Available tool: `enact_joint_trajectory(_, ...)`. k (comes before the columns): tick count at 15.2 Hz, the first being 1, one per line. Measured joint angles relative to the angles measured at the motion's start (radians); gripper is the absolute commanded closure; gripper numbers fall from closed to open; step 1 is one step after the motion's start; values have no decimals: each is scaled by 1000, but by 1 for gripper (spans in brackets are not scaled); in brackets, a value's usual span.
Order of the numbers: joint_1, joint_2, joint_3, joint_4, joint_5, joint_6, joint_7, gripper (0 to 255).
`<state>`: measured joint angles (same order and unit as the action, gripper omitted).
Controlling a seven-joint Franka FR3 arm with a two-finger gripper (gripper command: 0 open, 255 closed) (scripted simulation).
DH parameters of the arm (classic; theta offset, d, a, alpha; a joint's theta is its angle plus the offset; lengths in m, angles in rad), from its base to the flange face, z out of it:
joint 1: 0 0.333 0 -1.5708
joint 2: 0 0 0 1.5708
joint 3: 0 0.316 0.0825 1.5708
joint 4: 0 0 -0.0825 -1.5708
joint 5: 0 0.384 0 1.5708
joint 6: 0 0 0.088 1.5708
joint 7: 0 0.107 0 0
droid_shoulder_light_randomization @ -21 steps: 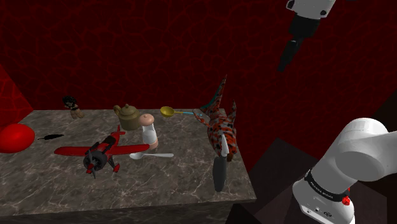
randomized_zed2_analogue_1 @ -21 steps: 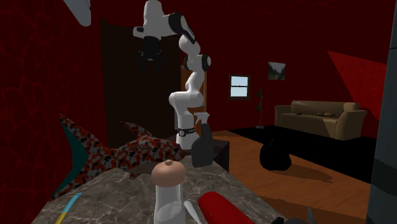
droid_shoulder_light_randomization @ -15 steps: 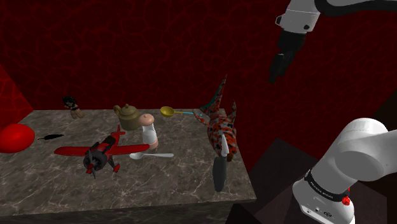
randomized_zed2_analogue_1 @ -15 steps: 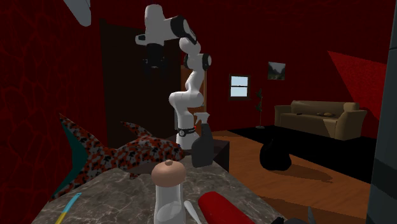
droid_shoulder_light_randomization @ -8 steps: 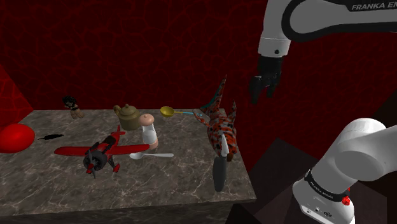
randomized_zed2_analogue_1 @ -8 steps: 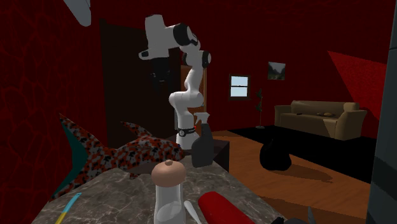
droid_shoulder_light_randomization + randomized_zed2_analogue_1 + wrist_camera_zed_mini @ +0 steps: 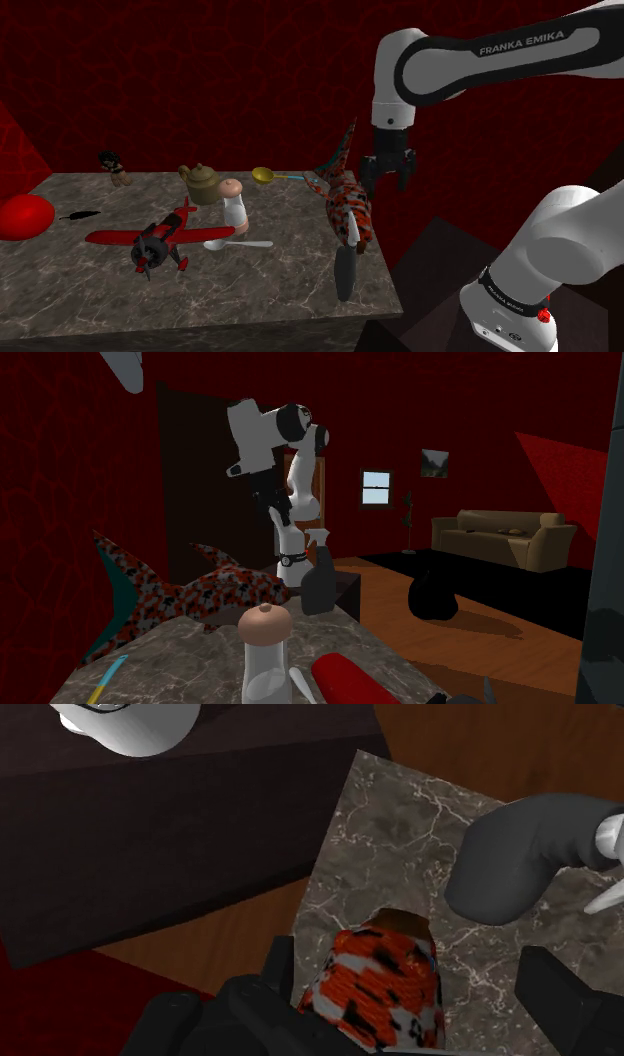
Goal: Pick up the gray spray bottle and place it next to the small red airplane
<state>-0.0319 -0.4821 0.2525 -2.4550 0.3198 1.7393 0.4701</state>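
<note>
The gray spray bottle stands near the marble table's front right corner in the shoulder view. It also shows in the second exterior view and the wrist view. The small red airplane rests on the table's left half, well apart from the bottle. My black gripper hangs open above the table's right edge, over a red-and-black patterned shark toy. In the wrist view the open gripper has the shark's snout below it; the bottle lies beyond one finger.
A white bottle with a pink cap, a teapot, a yellow spoon, a white spoon, a small doll and a red round object share the table. Red walls stand behind. A sofa stands far off.
The arm has swung down and toward the shoulder view's left, bringing the gripper from high up to just above the shark. The fingers stay apart. Nothing on the table moved.
</note>
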Motion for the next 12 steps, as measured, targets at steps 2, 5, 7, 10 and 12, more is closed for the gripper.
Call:
enact_joint_trajectory(2, 7, 59, 27, 12, 43, 26, 65, 0)
enact_joint_trajectory(5, 16, 149, 64, 1, 109, 96, 144, 0)
enact_joint_trajectory(7, 22, 221, 85, 22, 148, 131, 199, 0)
enact_joint_trajectory(10, 33, 326, 111, 32, 210, 201, 264, 0)
enact_joint_trajectory(12, 39, 378, 122, 47, 229, 232, 290, 0)
